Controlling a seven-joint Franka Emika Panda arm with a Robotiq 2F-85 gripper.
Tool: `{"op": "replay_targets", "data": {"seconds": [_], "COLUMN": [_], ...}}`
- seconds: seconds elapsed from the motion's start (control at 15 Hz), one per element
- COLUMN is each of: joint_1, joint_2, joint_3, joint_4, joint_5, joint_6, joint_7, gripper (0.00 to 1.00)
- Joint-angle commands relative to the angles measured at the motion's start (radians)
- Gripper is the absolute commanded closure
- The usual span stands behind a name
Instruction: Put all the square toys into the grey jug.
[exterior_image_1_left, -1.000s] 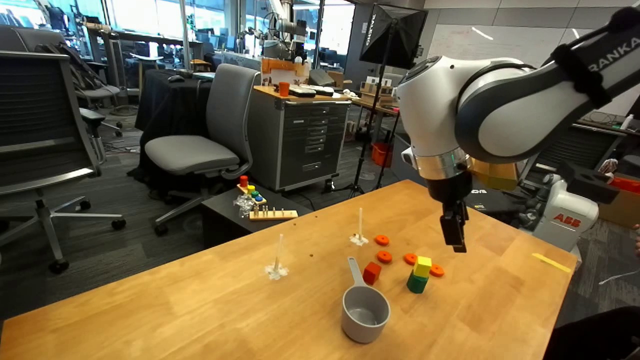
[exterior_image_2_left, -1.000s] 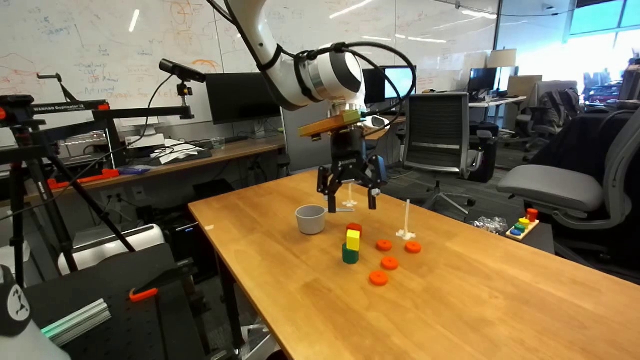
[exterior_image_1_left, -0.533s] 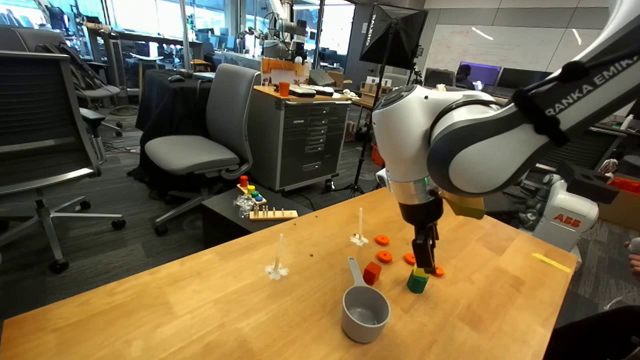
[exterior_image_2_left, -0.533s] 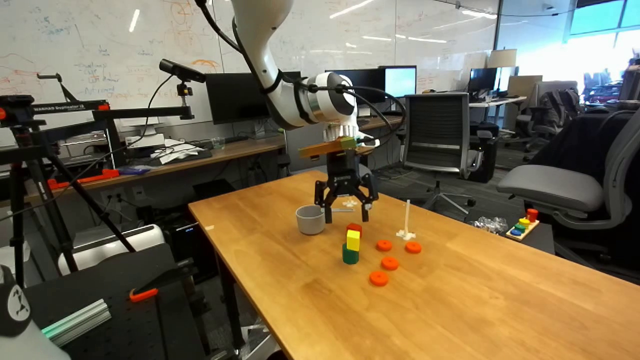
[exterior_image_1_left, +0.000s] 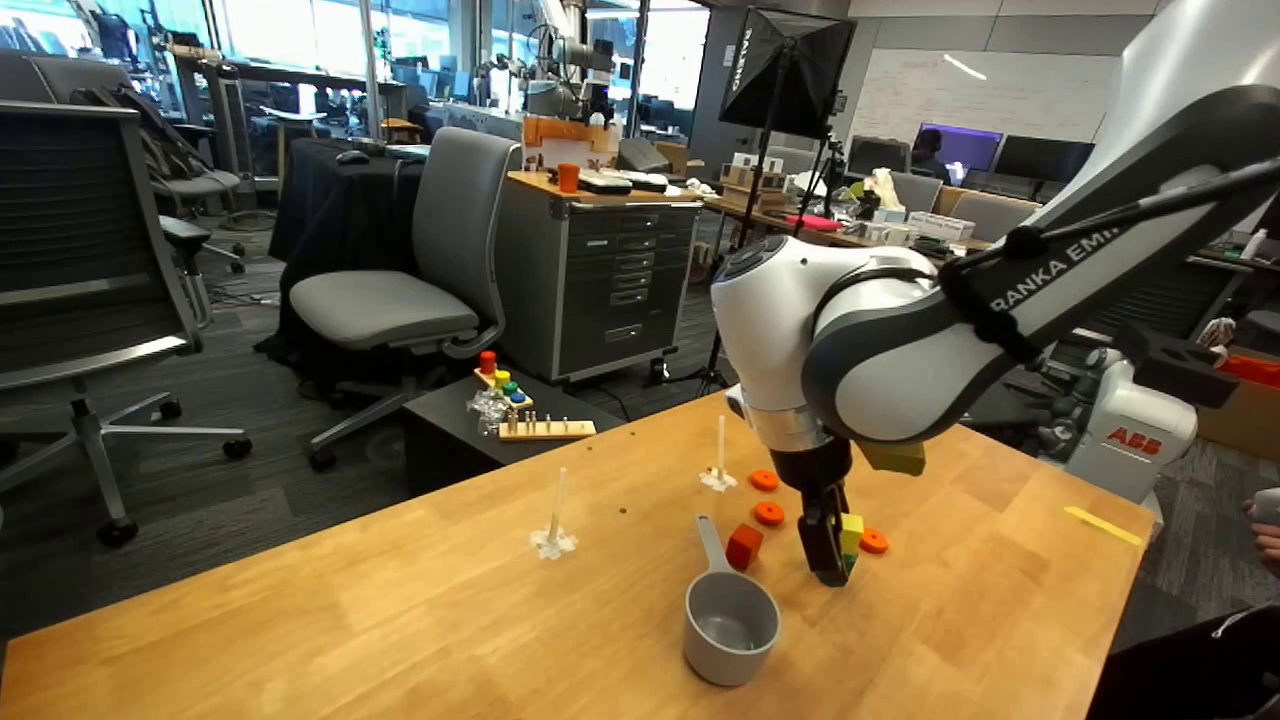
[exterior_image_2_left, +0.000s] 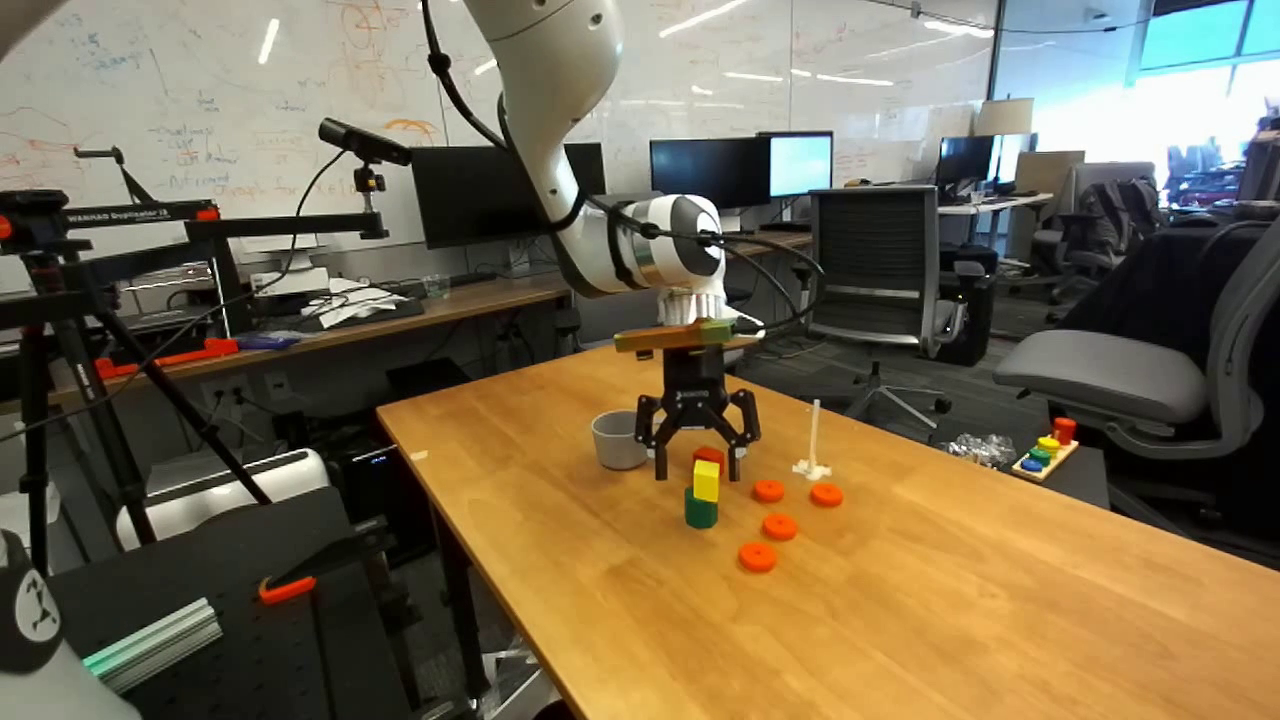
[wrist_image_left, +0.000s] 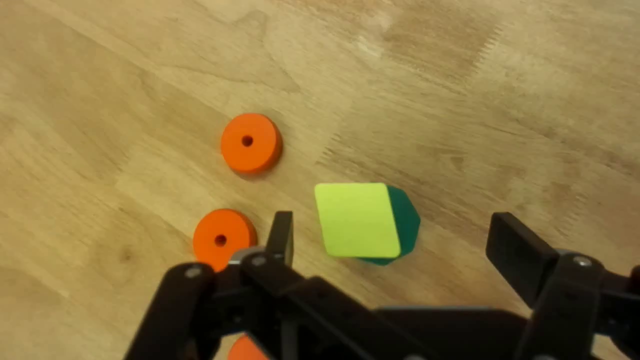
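Pal: Quick pls, what've u got rn?

Me: Nothing held. My two black fingers (wrist_image_left: 520, 257) are spread wide. In the wrist view a small yellow cube-like block (wrist_image_left: 357, 220) shows in the gap b/w them, closer to the finger on that view's left. Bits of light-brown wooden tabletop (wrist_image_left: 500, 150) show on both sides, so I'm not touching it.

Pal: What's under the yellow one?

Me: A dark green many-sided block (wrist_image_left: 409, 220). Yellow sits a bit off to one side, so some green pokes out. Green is on the tabletop. In an exterior view my fingers (exterior_image_1_left: 822, 545) cover part of both.

Pal: More blocks?

Me: Yep, 1 red cube-like block (exterior_image_1_left: 744, 546). It's on the tabletop, just beside the handle (exterior_image_1_left: 712, 543) of the small round grey jug (exterior_image_1_left: 720, 665). Can't tell if they touch.

Pal: & the jug?

Me: It's upright on the tabletop, near the blocks. All 3 blocks are outside it.

Pal: Anything else, asap?

Me: Yep, 4 flat round orange discs (exterior_image_2_left: 757, 557) in an exterior view, near the yellow & green stack. Each of the 2 I see best in the wrist view has a lil hole in the middle. Also 2 thin pale sticks (exterior_image_1_left: 721, 445) stand up on the tabletop in an exterior view.
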Motion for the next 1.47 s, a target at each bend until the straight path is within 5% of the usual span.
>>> {"op": "replay_targets", "data": {"seconds": [0.0,0.07,0.13,0.6,1.4], "joint_1": [0.009,0.012,0.008,0.003,0.005], "joint_2": [0.055,0.063,0.065,0.061,0.039], "joint_3": [-0.011,-0.012,-0.008,-0.002,-0.001], "joint_4": [0.08,0.091,0.095,0.095,0.124], "joint_5": [0.036,0.038,0.045,0.097,0.134], "joint_6": [-0.023,-0.034,-0.035,-0.062,-0.139], "joint_7": [-0.06,-0.065,-0.076,-0.109,-0.128], "gripper": [0.0,0.25,0.26,0.81,0.82]}}
